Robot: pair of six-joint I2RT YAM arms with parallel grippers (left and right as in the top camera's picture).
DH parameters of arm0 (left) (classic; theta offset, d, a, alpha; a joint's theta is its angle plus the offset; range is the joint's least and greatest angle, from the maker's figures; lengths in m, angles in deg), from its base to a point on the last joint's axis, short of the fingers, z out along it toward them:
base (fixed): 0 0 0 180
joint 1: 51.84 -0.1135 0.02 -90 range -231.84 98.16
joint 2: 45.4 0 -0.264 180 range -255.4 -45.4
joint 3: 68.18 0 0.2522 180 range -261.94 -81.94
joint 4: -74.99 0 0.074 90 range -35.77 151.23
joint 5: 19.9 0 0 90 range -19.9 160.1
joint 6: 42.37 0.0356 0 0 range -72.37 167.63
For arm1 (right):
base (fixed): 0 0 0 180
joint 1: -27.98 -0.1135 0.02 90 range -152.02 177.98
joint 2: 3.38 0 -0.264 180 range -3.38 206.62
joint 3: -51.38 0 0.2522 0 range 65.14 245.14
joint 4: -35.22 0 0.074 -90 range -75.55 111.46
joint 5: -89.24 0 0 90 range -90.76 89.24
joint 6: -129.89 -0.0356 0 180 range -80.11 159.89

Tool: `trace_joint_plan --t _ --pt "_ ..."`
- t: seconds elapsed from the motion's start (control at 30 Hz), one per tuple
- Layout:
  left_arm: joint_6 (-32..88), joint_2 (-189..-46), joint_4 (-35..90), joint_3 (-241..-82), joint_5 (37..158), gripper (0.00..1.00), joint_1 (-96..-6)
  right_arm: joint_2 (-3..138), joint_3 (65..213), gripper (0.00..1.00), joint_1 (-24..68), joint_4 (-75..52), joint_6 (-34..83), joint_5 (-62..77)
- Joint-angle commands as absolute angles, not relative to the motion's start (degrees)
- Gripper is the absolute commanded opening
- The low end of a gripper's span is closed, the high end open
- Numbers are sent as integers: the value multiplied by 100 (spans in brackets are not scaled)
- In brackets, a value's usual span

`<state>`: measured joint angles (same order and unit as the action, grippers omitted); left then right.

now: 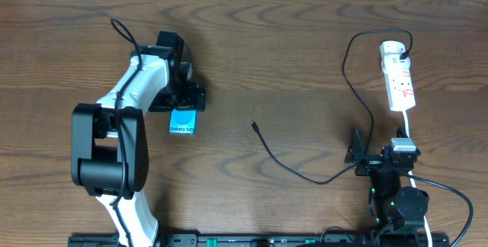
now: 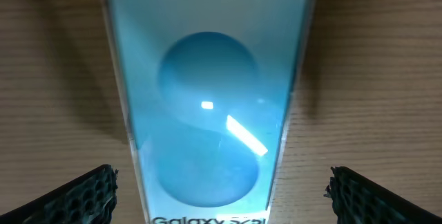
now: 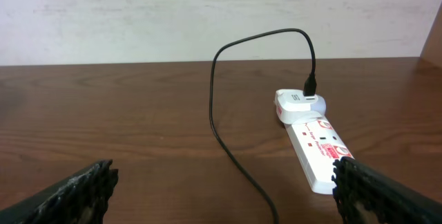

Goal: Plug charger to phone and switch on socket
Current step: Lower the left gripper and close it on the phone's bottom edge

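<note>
Blue-teal phone (image 1: 183, 120) lies flat at 9 o'clock from the tip of the black charger (image 1: 255, 126); left gripper (image 2: 221, 191) hangs above it, jaws wide apart, holding nothing; white socket (image 1: 399, 79) at 2 o'clock; right gripper (image 3: 221, 186) at 3 o'clock, spread wide, empty

Overhead view: looks straight down on the counter (image 1: 290, 64) from well above. Left wrist view: aimed steeply down, very close over the phone (image 2: 207, 113); the overhead shows this phone (image 1: 183, 120) left of centre. Right wrist view: low, facing level across the counter toward the wall (image 3: 207, 16), socket (image 3: 319, 146) right of centre; the overhead shows that socket (image 1: 400, 87) upper right.
</note>
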<state>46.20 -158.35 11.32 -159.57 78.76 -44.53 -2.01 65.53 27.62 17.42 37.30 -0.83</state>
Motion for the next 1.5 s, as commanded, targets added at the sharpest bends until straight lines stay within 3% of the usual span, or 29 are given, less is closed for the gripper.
trace_joint_plan --t 0.0,1.47 --pt "4692 -15820 1176 -15907 7859 98 -4348 -234 6546 99 2714 1716 3673 -169" --pt "4655 -15826 1556 -15869 7540 98 -4324 -234 6546 99 2714 1716 3673 -169"
